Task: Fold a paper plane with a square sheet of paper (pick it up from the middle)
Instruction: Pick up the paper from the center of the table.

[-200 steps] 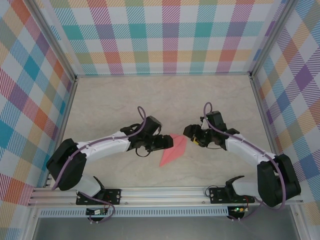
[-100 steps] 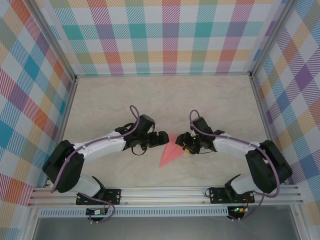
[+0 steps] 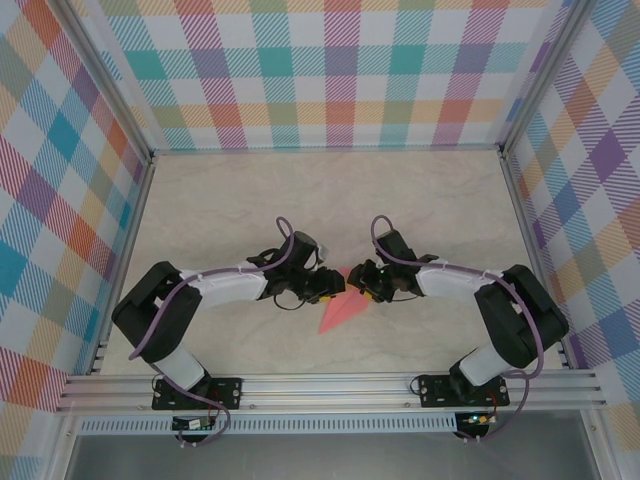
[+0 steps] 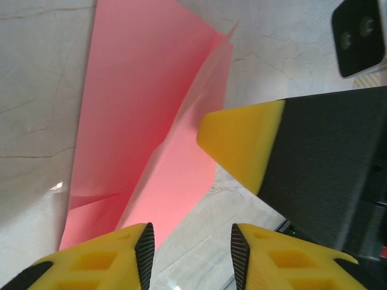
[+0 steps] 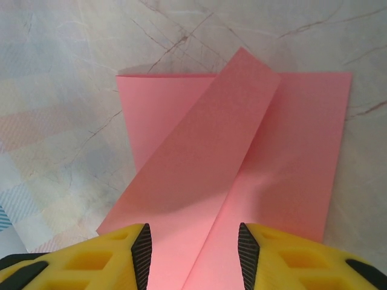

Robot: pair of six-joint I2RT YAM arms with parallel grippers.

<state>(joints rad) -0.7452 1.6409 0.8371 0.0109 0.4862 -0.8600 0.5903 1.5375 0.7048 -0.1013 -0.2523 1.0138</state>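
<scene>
The salmon-pink paper (image 3: 340,312) lies on the table, folded into a narrow pointed shape with its tip toward the near left. Both grippers meet at its far end. My left gripper (image 3: 333,284) is open. In the left wrist view the paper (image 4: 139,121) shows a raised flap, and only its edge reaches the left gripper's (image 4: 192,257) left finger. One yellow finger of the right gripper (image 4: 242,142) rests against that flap. My right gripper (image 3: 360,284) is open too. In the right wrist view its fingers (image 5: 192,257) straddle the paper (image 5: 242,157), with a folded strip lying diagonally across it.
The marbled tabletop (image 3: 250,200) spreads around the paper, fenced by plaid walls (image 3: 340,70) and metal rails. The aluminium rail (image 3: 330,385) carrying both arm bases runs along the near edge.
Both grippers have closed in on the paper's far end from either side. The right arm swung left and lower, and the left wrist turned toward the paper.
</scene>
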